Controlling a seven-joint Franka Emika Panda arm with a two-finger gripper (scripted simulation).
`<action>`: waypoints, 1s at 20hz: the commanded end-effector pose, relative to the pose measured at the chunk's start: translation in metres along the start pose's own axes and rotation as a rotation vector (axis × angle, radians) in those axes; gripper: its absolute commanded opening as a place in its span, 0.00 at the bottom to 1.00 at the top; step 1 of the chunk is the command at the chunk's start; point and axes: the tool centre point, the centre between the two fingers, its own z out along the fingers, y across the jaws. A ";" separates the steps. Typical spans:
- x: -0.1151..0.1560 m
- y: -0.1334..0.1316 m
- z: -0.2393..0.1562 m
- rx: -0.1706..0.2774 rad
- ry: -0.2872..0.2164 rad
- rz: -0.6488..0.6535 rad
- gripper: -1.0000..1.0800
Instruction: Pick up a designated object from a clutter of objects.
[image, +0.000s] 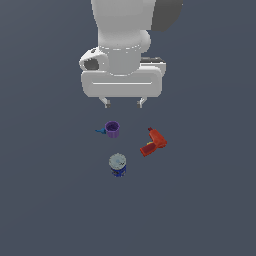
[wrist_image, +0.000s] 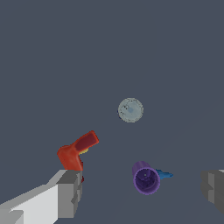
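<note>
The small purple cup stands upright on the grey floor, its hollow mouth up. A tiny blue piece lies against its side on the exterior view's left. In the wrist view the cup shows its dark inside, with the blue piece beside it. My gripper hangs open and empty above the clutter, higher than the cup and slightly toward the exterior view's right of it. In the wrist view the cup lies between my two fingers, about midway.
A red drill-shaped tool lies on the exterior view's right of the cup, also in the wrist view. A blue can with a pale top stands in front of the cup, seen from above in the wrist view.
</note>
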 end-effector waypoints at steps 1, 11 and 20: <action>0.000 0.000 0.000 0.000 0.000 0.000 0.62; 0.003 -0.006 -0.003 0.008 0.015 -0.008 0.62; -0.010 0.017 0.050 -0.030 -0.098 -0.053 0.62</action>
